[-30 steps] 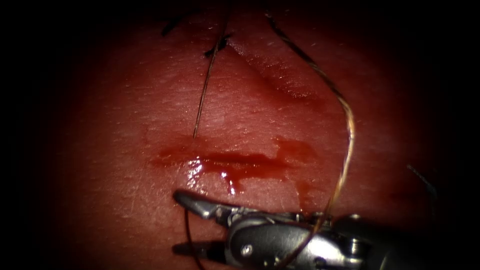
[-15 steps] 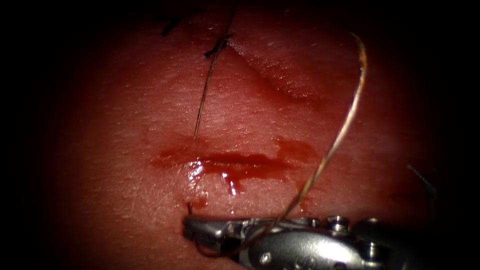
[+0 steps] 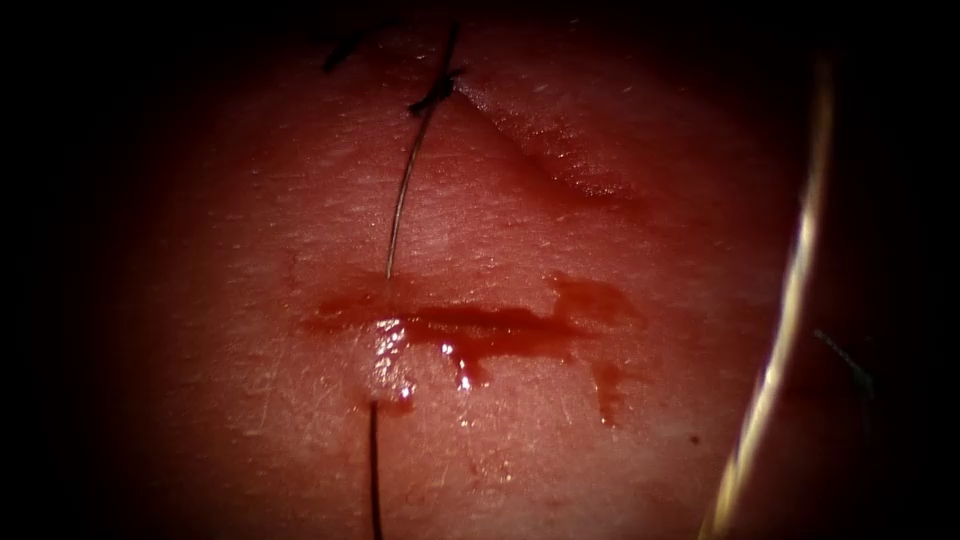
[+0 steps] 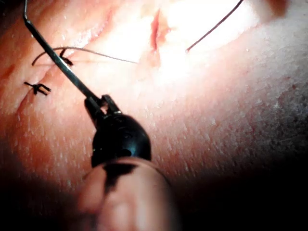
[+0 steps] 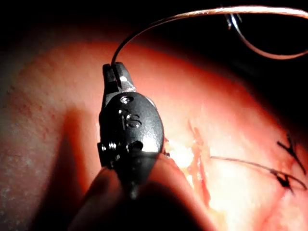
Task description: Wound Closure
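**Both tools hold thread over the cut tissue**

The left tool [image 4: 102, 105] is clamped on taut thread [image 4: 53, 55]. The cut [image 3: 470, 325] crosses the tissue [image 3: 250, 230], wet with red fluid [image 3: 460, 360]. The right tool [image 5: 114, 74] grips another strand. The needle's whereabouts cannot be told.

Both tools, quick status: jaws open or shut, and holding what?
Left tool: shut on the thread.
Right tool: shut on another strand of thread, clear of the tissue.
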